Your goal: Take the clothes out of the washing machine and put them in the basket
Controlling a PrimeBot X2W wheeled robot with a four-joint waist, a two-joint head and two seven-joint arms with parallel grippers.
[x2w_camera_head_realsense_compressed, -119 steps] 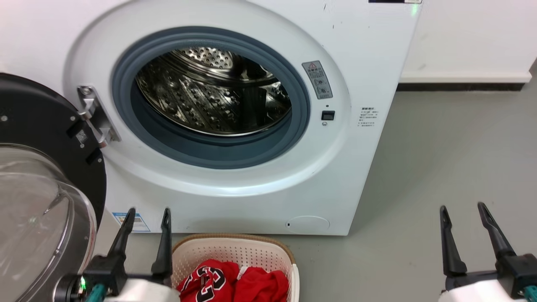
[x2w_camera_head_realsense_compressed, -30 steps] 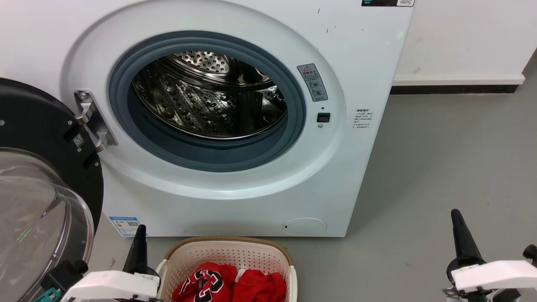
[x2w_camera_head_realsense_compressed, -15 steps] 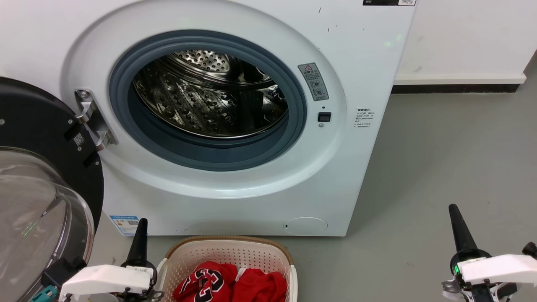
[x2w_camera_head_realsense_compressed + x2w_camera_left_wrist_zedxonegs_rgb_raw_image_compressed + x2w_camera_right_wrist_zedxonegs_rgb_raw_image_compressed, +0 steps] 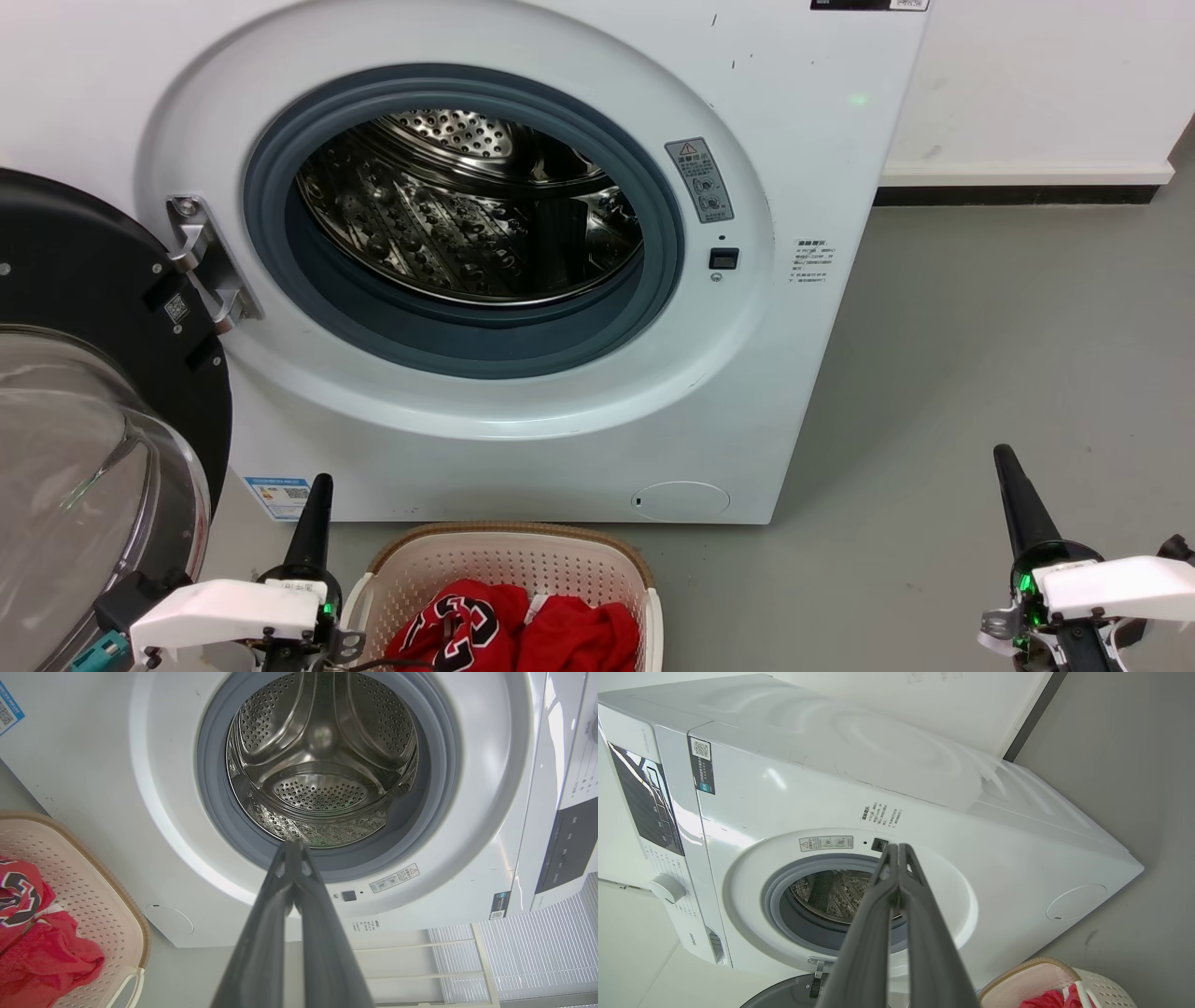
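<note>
Clothes [image 4: 518, 635]: both red pieces are lying heaped in the basket [image 4: 509, 530], the numbered jersey touching the plain one at its 9 o'clock.
Basket: sitting on the grey floor [image 4: 980, 327] at 6 o'clock in the head view, just before the washing machine [image 4: 822, 140].
Washing machine: drum [image 4: 467, 215] is showing bare steel; glass door [image 4: 84, 448] is standing open at 9 o'clock.
Left gripper [image 4: 317, 495]: hovering at 7 o'clock beside the basket, fingers pressing together, empty.
Right gripper [image 4: 1013, 485]: hovering at 4 o'clock over the floor, well apart from the basket, fingers pinching closed, empty.
</note>
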